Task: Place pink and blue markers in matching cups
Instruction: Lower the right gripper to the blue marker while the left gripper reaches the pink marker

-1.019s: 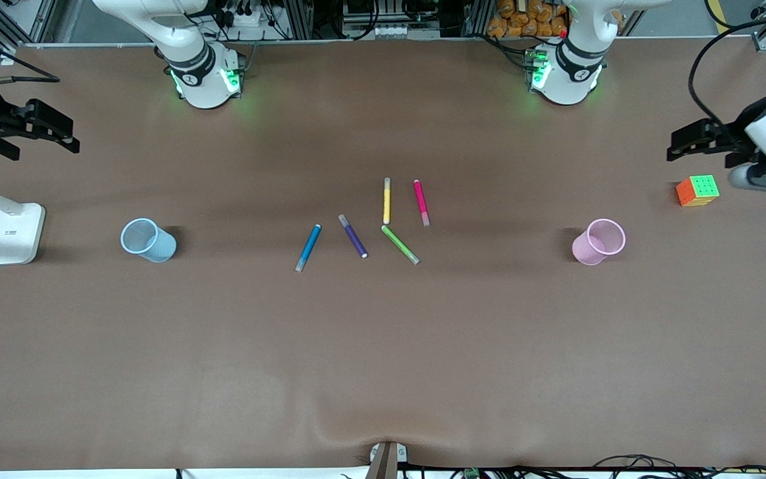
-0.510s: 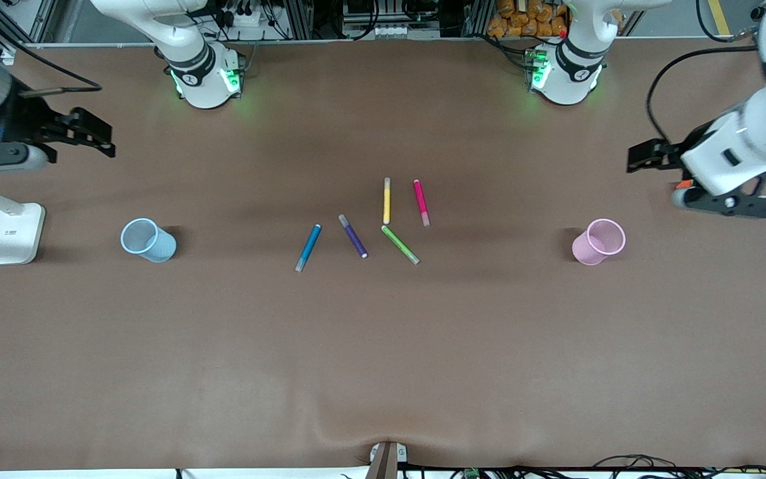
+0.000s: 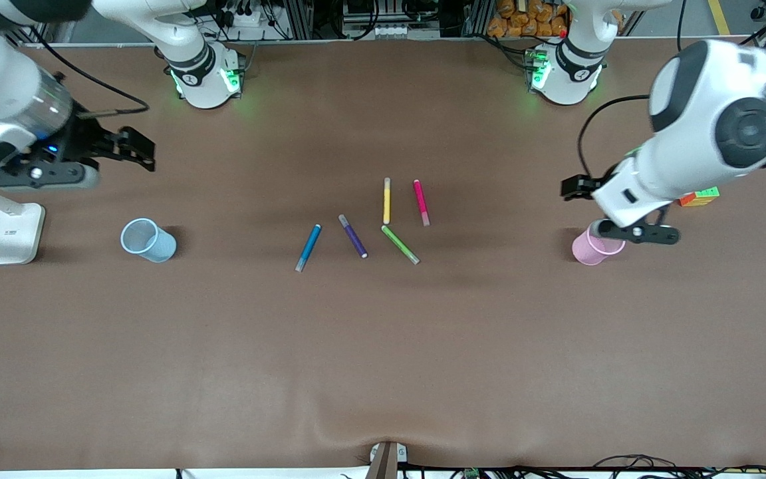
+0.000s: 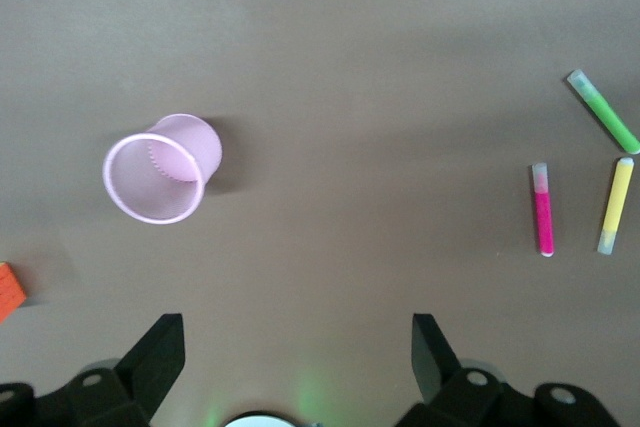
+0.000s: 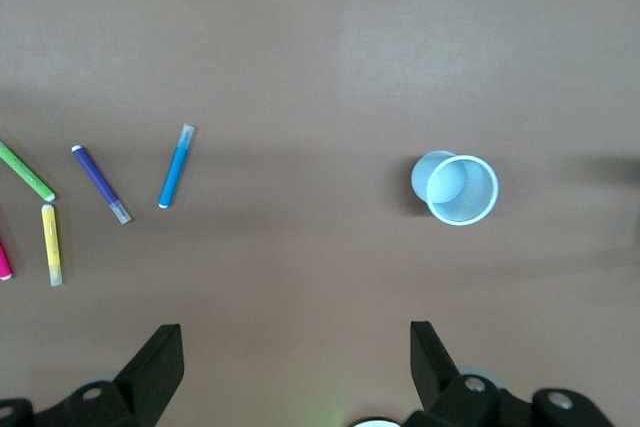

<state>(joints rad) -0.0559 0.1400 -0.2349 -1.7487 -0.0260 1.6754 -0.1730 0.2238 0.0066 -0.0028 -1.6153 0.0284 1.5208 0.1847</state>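
Left arm covers part of translucent light pink plastic cup (image 3: 588, 249) rim & multicoloured puzzle cube (image 3: 701, 197); magenta-pink slim marker (image 5: 3, 261) cut by frame edge.

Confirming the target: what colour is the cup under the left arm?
Light pink cup, clearest in the left wrist view.

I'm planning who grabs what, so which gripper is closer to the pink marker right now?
Left. The left gripper hangs open near the pink cup, toward its own end from the pink marker. The right gripper hangs open above the blue cup, farther away.

From high across the surface (image 3: 383, 366) we face both bases; each wrist camera looks straight down, sharing the markers (image 4: 543, 222).
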